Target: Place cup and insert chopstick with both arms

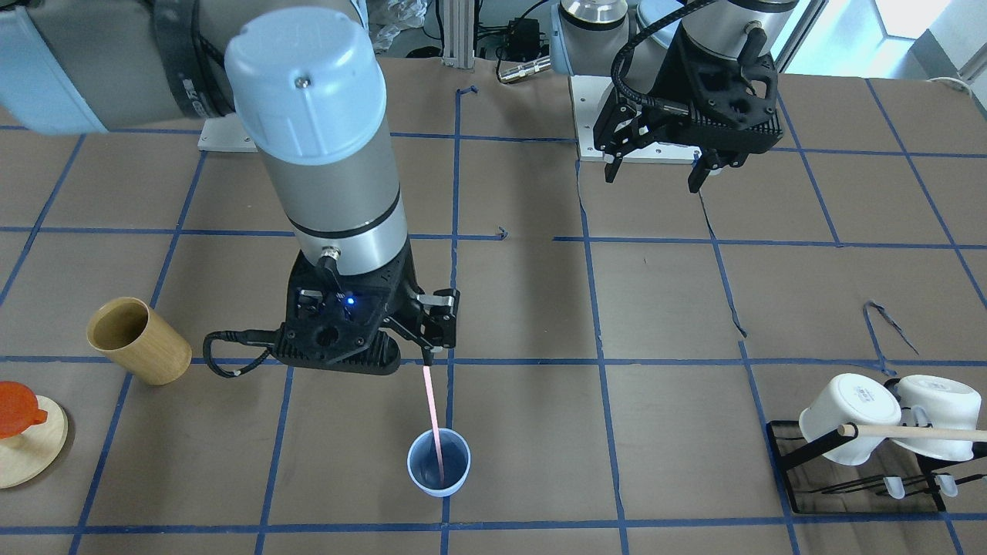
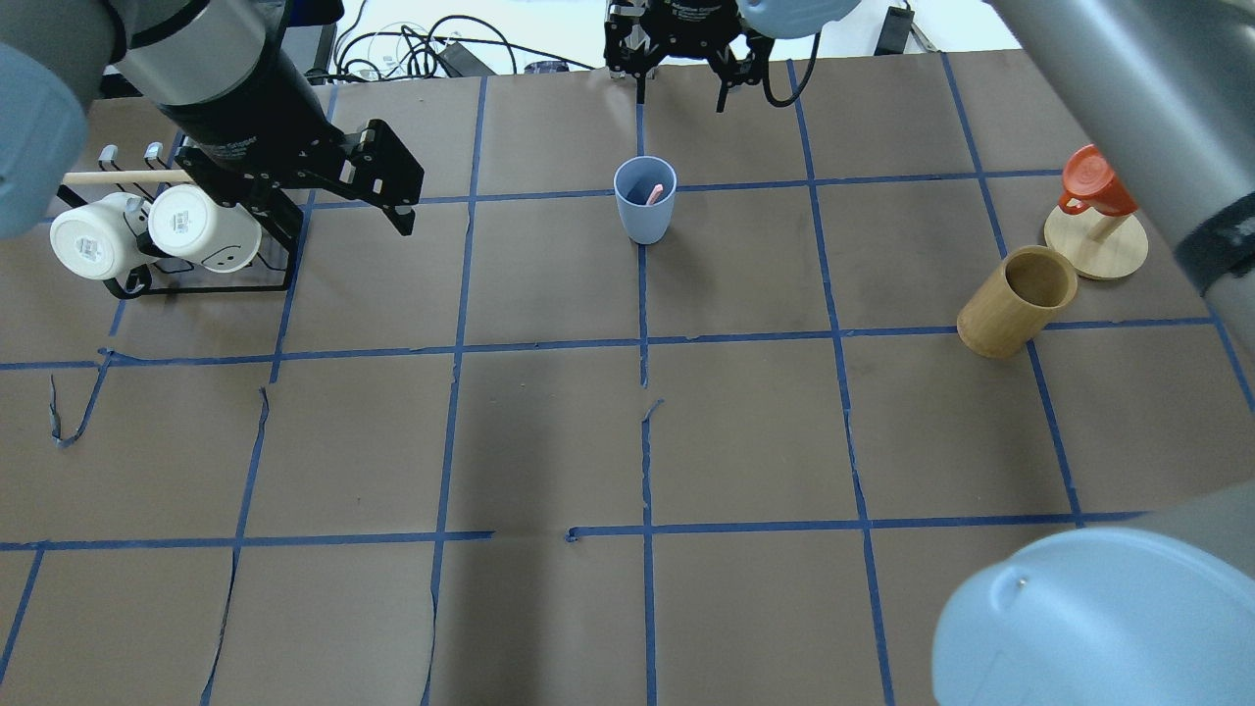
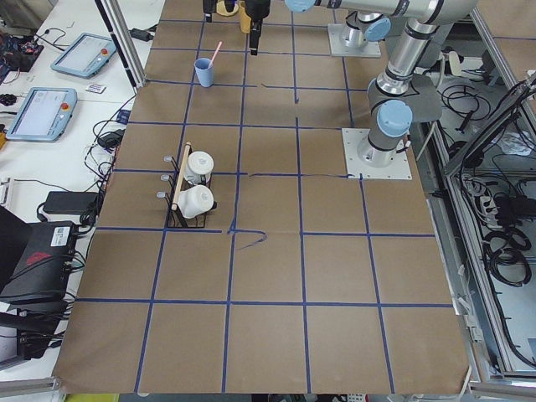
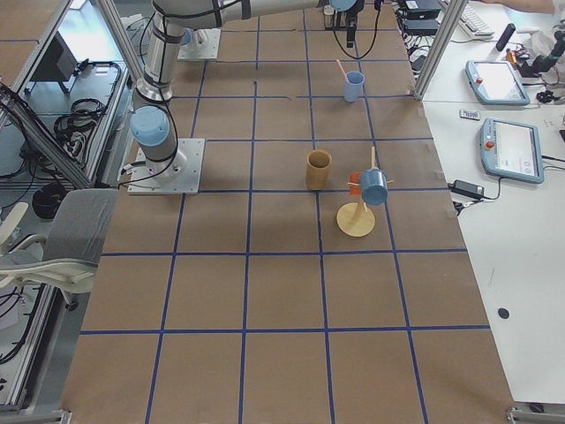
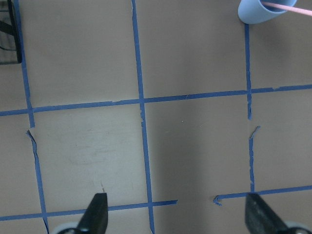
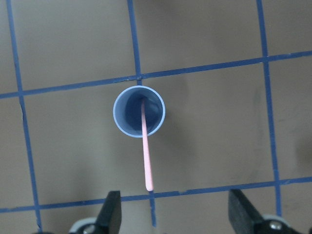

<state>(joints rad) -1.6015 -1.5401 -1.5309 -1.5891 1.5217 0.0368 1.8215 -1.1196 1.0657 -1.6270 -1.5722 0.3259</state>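
Observation:
The light-blue cup (image 1: 439, 462) stands upright on the brown table, also in the overhead view (image 2: 644, 201). The pale-pink chopstick (image 1: 433, 416) stands inside it and leans on the rim, its top end free. In the right wrist view the cup (image 6: 139, 111) holds the chopstick (image 6: 146, 156) just ahead of the fingers. My right gripper (image 6: 176, 214) is open and empty, directly above the cup, and also shows in the front view (image 1: 428, 339). My left gripper (image 1: 655, 173) is open and empty, well away near its base, with the cup (image 5: 258, 12) far ahead of it.
A tan wooden cup (image 2: 1015, 301) stands to the robot's right of the blue cup. An orange cup (image 2: 1093, 181) hangs on a round wooden stand (image 2: 1096, 245) beyond it. A black rack (image 2: 201, 284) with two white mugs (image 2: 147, 230) sits ahead and to the left of the left arm.

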